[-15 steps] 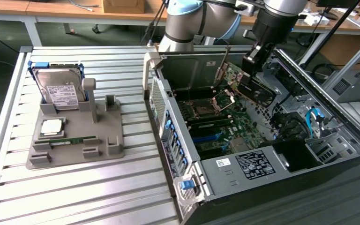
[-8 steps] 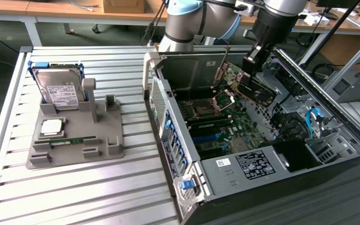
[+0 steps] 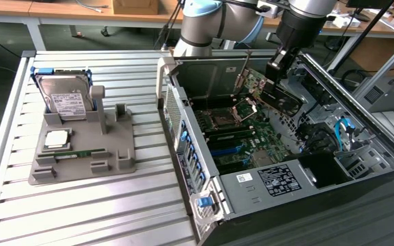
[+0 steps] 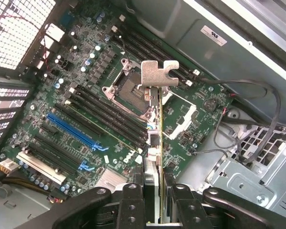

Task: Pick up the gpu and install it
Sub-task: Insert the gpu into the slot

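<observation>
- gpu (image 3: 272, 95): held inside the open computer case (image 3: 252, 187), over the motherboard (image 3: 252, 138), at the end of the case nearest the arm. The card stands on edge and is tilted. Its silver bracket (image 3: 241, 77) is on the side toward the exterior view's left.
- Wrist view: the gpu (image 4: 161, 143) is seen edge-on as a thin line running away from the camera. The notched bracket tab (image 4: 158, 74) is at its far end, in front of the CPU socket (image 4: 128, 90).
- I cannot tell whether the card's lower edge touches any slot. The long blue slot (image 4: 71, 129) lies off to one side of the card's line.
- gripper (image 3: 277, 66): reaches down into the case from above. In the wrist view the gripper (image 4: 158, 205) has its two black fingers (image 4: 132, 202) pinched on the card's near end, one on each face.
- Motherboard (image 4: 86, 95): rows of black slots beside the socket; black cables loop past a metal bay.
- Outside the case, toward the exterior view's left, a grey fixture (image 3: 121, 159) sits on the slatted table (image 3: 80, 215).
- The fixture holds a hard drive (image 3: 63, 97) standing upright, a square chip (image 3: 57, 138) lying flat, and a green memory stick (image 3: 80, 152) lying in a groove.
</observation>
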